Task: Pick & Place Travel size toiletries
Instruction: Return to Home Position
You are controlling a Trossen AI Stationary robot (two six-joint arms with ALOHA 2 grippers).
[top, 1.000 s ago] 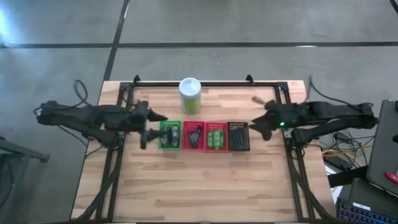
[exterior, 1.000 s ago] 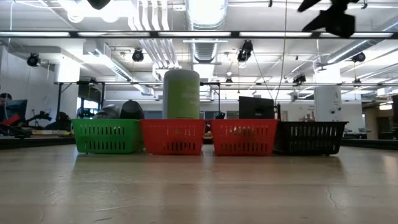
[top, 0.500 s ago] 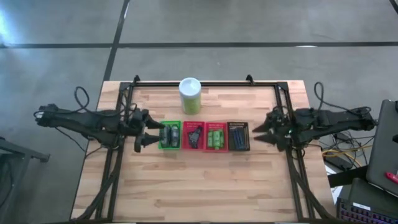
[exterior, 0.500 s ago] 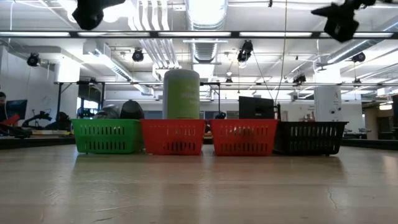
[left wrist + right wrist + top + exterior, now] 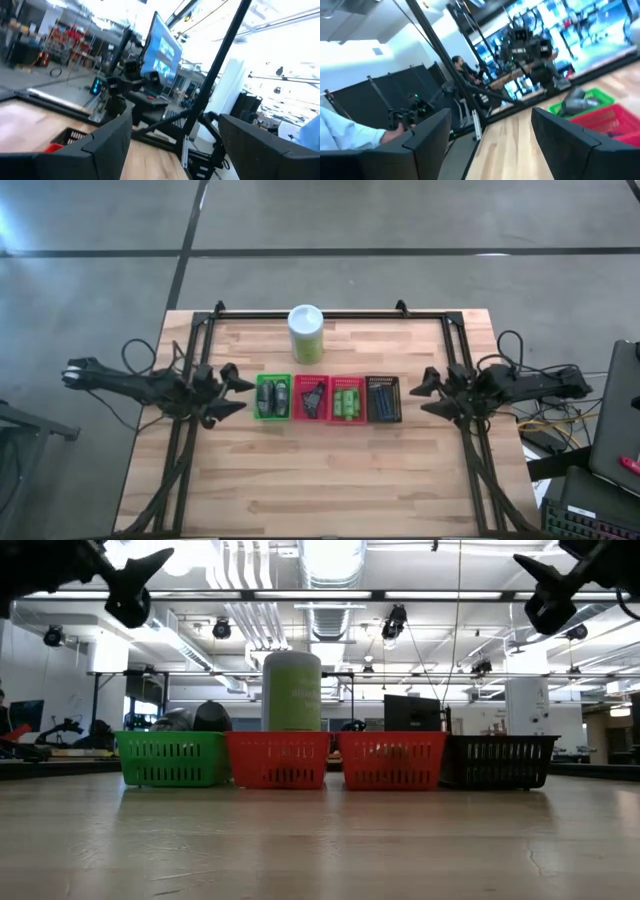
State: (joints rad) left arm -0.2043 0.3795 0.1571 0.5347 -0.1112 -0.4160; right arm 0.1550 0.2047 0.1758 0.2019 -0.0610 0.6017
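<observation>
Four small mesh baskets stand in a row mid-table. The green one (image 5: 272,398) holds dark grey bottles, the first red one (image 5: 311,400) dark packets, the second red one (image 5: 347,400) bright green bottles, and the black one (image 5: 384,400) dark-blue sticks. My left gripper (image 5: 233,393) hovers open just left of the green basket, pointing about level toward the row. My right gripper (image 5: 426,392) hovers open just right of the black basket, facing the row. In the low view both grippers, left (image 5: 135,585) and right (image 5: 545,590), hang well above basket height. Nothing lies between either pair of fingers.
A tall white-and-green canister (image 5: 306,333) stands upright behind the basket row, toward the far edge. The black frame rails (image 5: 190,440) run along both table sides under the arms. Bare wood (image 5: 330,480) stretches between the baskets and the near edge.
Both arms have drawn back from the basket row, the left toward the table's left edge and the right toward its right edge. The left has sunk lower, and both grippers have tipped from pointing downward to about level. The baskets and canister have stayed put.
</observation>
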